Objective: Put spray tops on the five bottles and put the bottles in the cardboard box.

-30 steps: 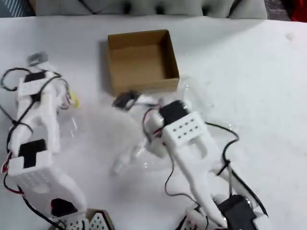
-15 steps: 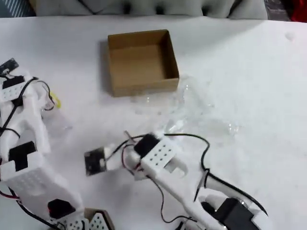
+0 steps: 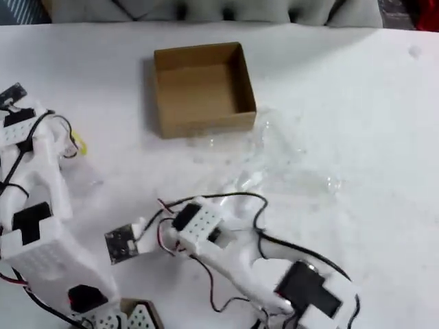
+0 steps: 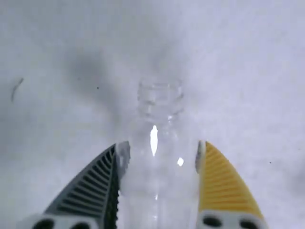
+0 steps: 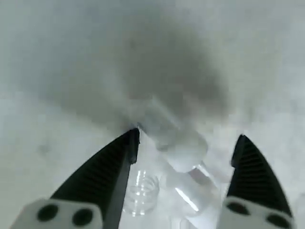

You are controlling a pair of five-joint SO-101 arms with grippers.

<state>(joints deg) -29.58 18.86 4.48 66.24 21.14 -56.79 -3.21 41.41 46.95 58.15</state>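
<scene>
The cardboard box (image 3: pixel 204 86) stands open and empty at the back of the table. Several clear bottles (image 3: pixel 278 147) lie in a loose pile to its right. My left gripper (image 4: pixel 162 145) is shut on a clear bottle (image 4: pixel 159 102) with a bare threaded neck; in the high view this gripper (image 3: pixel 74 145) is at the far left. My right gripper (image 5: pixel 188 135) is open, its black fingers (image 5: pixel 114 162) wide apart over a whitish cylindrical piece (image 5: pixel 176 145) and a clear bottle neck (image 5: pixel 141 192). Its arm (image 3: pixel 199 229) lies low in the front middle, pointing left.
A small pale piece (image 3: pixel 247 181) lies in front of the bottle pile. The white tabletop (image 3: pixel 357 96) is bare at the right and behind the box. Cables trail from both arm bases at the front edge.
The right arm has swung from beside the box down and left to the front middle. The left arm shifted left a second ago and has since held still.
</scene>
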